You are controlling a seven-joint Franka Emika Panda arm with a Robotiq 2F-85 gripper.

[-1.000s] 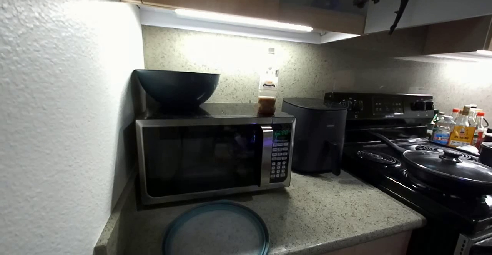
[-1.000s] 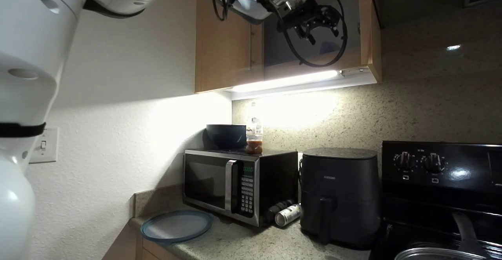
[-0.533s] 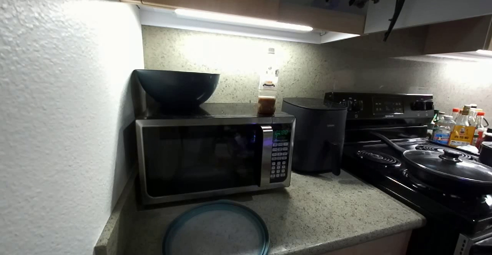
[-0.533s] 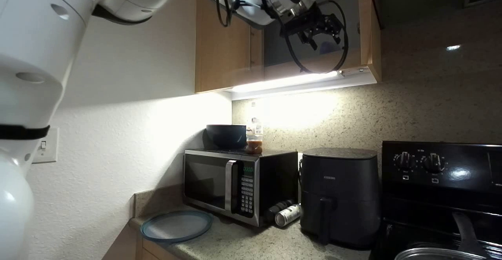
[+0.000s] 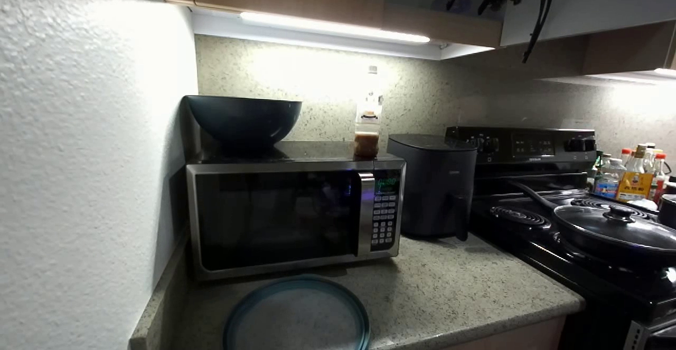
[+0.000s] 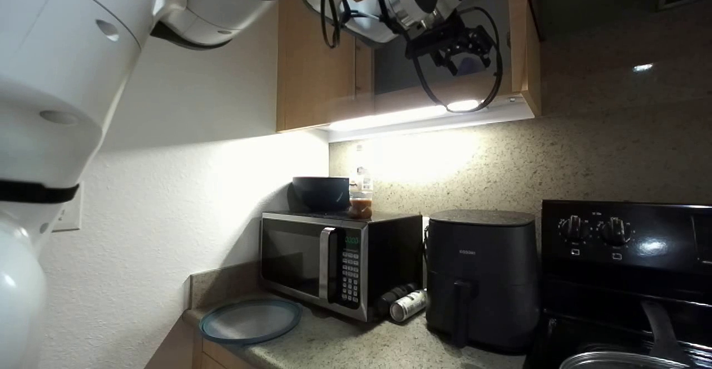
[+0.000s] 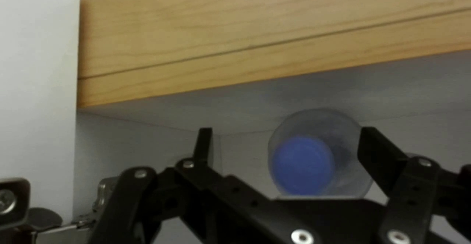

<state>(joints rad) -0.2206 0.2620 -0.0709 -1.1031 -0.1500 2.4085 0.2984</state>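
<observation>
My black gripper (image 7: pixel 287 144) is open, its two fingers standing wide apart with nothing held. Beyond the fingertips, inside the cabinet, is a translucent round container (image 7: pixel 347 152) with a blue disc (image 7: pixel 303 165), perhaps its lid. The container appears between the fingers but closer to the right one, which overlaps its edge in the picture; no contact is evident. The gripper body hides its lower part. In an exterior view the gripper (image 6: pixel 470 65) hangs before the open upper cabinet, a dim blue patch behind it. The gripper (image 5: pixel 466 8) also shows at the top in an exterior view.
A wooden cabinet edge (image 7: pixel 257 49) crosses the wrist view, with a white panel (image 7: pixel 36 71) and metal hinge at left. A cable loop (image 6: pixel 495 88) dangles below the gripper. Underneath are a microwave (image 5: pixel 285 218) bearing a bowl (image 5: pixel 243 120) and bottle (image 5: pixel 366 141), and an air fryer (image 5: pixel 433 186).
The arm has come further in front of the cabinet: down and a little right in an exterior view, down and a little left in an exterior view. The cable loop dropped with it. The jaws stayed open.
</observation>
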